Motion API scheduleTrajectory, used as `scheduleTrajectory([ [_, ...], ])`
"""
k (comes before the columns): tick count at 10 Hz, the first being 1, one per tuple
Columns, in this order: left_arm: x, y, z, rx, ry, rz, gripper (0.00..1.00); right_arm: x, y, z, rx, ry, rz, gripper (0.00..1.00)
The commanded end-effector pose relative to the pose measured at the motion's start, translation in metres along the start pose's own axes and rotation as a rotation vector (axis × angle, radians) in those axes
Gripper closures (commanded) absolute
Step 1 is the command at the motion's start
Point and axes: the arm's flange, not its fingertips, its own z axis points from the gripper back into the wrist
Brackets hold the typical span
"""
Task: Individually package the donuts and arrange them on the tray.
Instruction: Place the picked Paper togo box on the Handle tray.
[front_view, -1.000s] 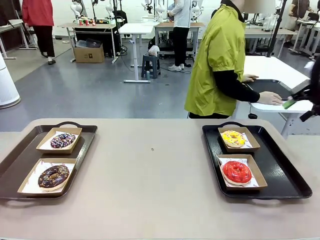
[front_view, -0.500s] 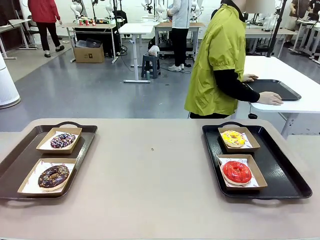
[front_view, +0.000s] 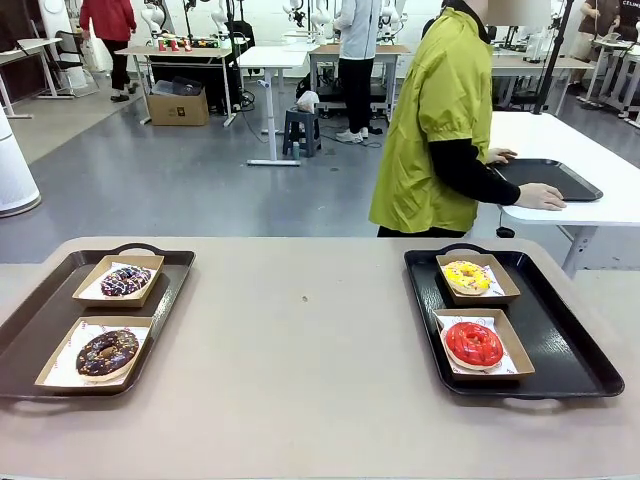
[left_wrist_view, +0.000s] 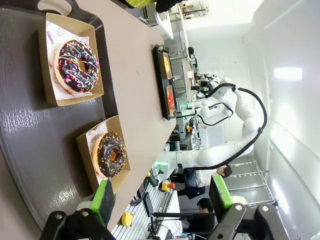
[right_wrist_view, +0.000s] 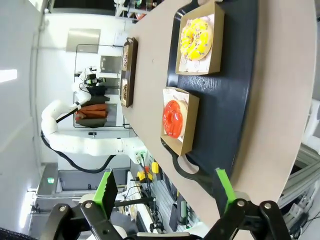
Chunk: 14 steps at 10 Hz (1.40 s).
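With the right arm gone from the right edge, both the left gripper (left_wrist_view: 162, 200) and right gripper (right_wrist_view: 165, 192) hang apart, empty; all four donuts sit boxed on trays, so the task looks finished and retreat is next.

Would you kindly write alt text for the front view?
Two dark trays sit on a beige table, each holding two boxed ring donuts: sprinkled purple-brown and chocolate left, yellow and glossy red right. A person in a lime-green jacket stands beyond.

Floor (front_view: 180, 190): grey, smooth, reflecting overhead light.
Furniture: white desks (front_view: 272, 58); dark step stool (front_view: 300, 130); cardboard box (front_view: 178, 105) on floor.
Foreground: beige table (front_view: 300, 360).
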Motion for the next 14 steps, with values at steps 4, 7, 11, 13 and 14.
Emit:
scheduleTrajectory([
  [4,-0.0035,-0.0028,-0.0011,0.015,0.008,-0.007,0.00,0.0004,0.0015,-0.0043,-0.013,0.036,-0.008,0.00],
  [7,-0.0035,-0.0028,-0.0011,0.015,0.008,-0.007,0.00,0.0004,0.0015,-0.0043,-0.013,0.036,-0.008,0.00],
  [11,-0.0035,-0.0028,-0.0011,0.015,0.008,-0.007,0.00,0.0004,0.0015,-0.0043,-0.013,0.036,-0.008,0.00],
  [13,-0.0035,-0.0028,-0.0011,0.015,0.008,-0.007,0.00,0.0004,0.0015,-0.0043,-0.013,0.036,-0.008,0.00],
  [14,-0.0035,-0.0028,-0.0011,0.015,0.008,-0.007,0.00,0.0004,0.0015,-0.0043,-0.013,0.036,-0.008,0.00],
])
